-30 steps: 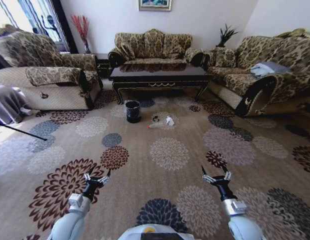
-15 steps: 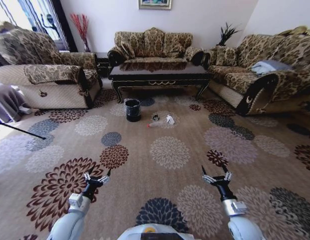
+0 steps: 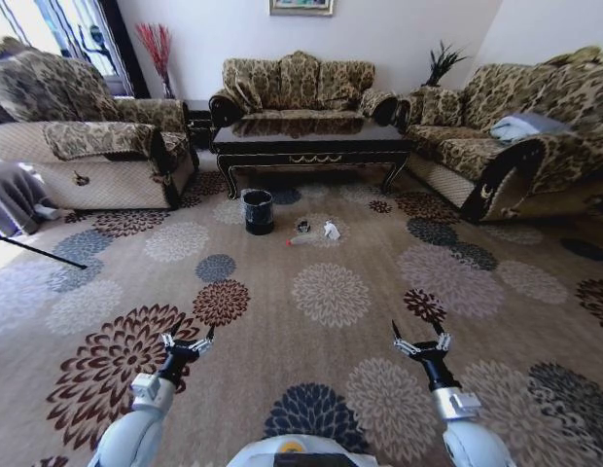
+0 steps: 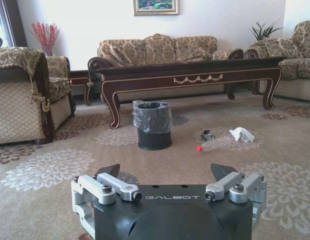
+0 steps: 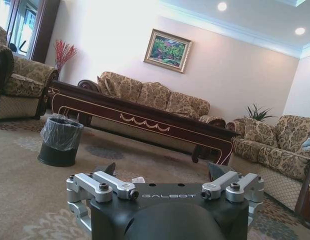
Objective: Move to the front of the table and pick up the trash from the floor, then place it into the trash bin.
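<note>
Taking the table as landmark: to its left sits a patterned armchair, behind it a sofa, and to its right another sofa with a pale cloth on the armrest. On the flowered carpet just before the table's left front leg stands the trash bin, upright, its clear plastic liner open at the top. To the right of the bin, still in front of the table and apart from it, lies the trash: a clear bottle with a red cap on its side, a small dark-and-silver crushed item between the bottle and the table, and a crumpled white paper piece just beside them on the right. Well in front of the table, far from the litter, both arms are held low over the carpet. The left gripper hangs with its fingers spread apart and nothing between them; the right gripper likewise has its fingers apart and holds nothing
</note>
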Available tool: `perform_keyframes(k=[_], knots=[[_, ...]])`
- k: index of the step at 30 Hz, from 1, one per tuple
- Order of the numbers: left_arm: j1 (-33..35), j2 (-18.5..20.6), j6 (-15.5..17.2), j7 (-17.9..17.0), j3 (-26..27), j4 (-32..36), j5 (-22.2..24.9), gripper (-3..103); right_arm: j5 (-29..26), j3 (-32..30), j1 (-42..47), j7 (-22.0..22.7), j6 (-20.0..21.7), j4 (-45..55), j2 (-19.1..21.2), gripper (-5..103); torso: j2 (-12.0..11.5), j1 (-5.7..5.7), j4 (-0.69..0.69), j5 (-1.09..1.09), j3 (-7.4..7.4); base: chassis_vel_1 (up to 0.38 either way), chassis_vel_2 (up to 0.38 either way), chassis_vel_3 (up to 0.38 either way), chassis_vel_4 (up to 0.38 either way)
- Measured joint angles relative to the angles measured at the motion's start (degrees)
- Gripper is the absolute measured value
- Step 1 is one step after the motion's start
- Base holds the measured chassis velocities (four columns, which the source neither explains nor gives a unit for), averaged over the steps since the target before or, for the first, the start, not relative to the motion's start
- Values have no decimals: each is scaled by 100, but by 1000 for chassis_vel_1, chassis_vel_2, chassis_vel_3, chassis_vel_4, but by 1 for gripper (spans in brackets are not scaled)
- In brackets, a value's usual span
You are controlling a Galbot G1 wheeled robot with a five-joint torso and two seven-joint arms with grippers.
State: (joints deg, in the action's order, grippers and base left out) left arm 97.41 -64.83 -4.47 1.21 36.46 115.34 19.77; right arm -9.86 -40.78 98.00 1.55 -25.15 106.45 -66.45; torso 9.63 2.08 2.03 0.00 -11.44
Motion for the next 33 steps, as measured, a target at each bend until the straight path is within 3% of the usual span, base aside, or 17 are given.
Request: perform_keyframes(k=[33], knots=[[62, -19, -76, -19, -19, 18, -9, 100, 72, 27, -13, 15, -93, -24, -145, 100, -705, -109, 0, 0, 597, 0, 0, 0, 0]])
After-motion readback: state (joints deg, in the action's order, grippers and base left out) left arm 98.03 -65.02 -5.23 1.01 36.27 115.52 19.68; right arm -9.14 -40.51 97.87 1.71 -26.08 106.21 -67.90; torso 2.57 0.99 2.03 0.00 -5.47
